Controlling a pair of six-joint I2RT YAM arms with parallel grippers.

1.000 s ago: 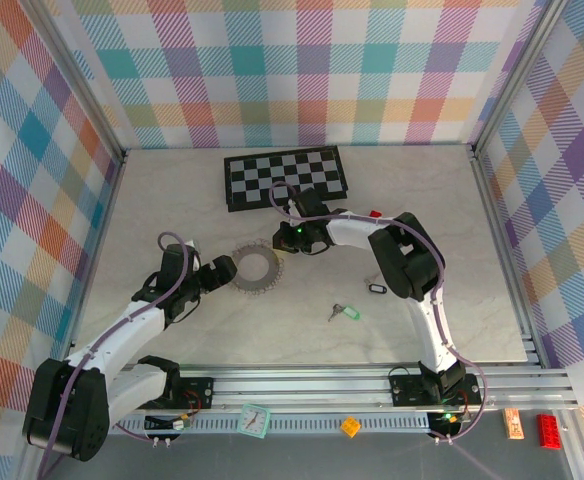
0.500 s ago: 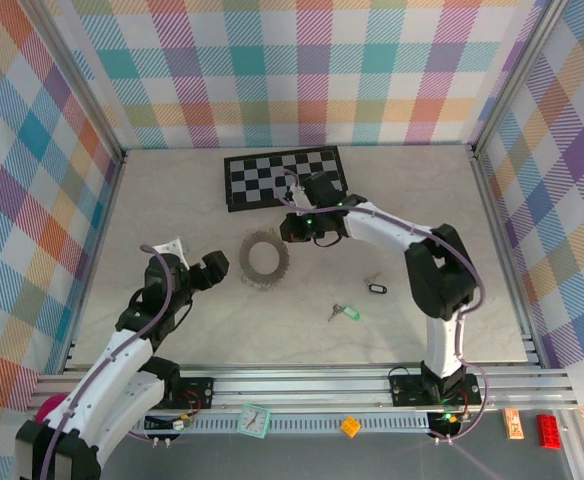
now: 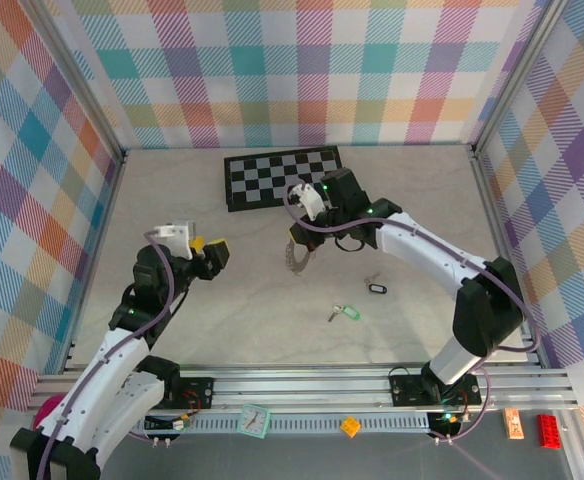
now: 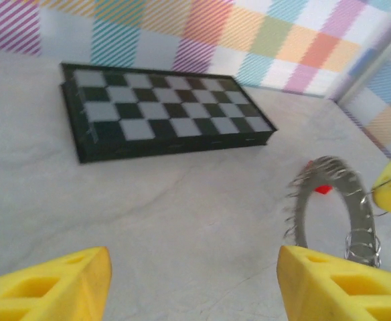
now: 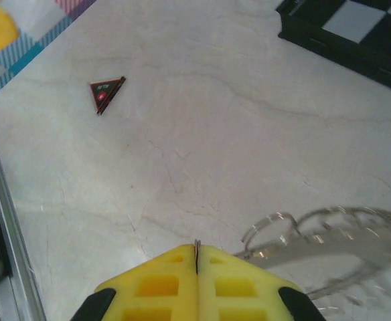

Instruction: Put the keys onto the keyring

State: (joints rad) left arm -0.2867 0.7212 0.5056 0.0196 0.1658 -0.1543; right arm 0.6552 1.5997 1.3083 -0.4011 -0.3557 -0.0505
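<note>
Hanging on edge, the keyring [image 3: 300, 254] is off its flat lie of a second ago, ready for threading. Right gripper [image 3: 298, 240] pinched shut on its rim fringe, arm stretched left before the chequered board [image 3: 284, 176]. Green key [image 3: 347, 313], black key [image 3: 376, 288] untouched nearer. Left gripper [image 3: 215, 256] drawn back, jaws wide

Triangular sticker [image 5: 107, 95], print apparently illegible

Pale grey marble-patterned tabletop [image 3: 222, 320], veined, evenly lit. Multicoloured plaid-patterned walls [image 3: 302, 70] enclose back and both sides. Silver aluminium corner posts [image 3: 80, 85] at rear corners; slotted silver aluminium rail [image 3: 302, 382] along near edge
</note>
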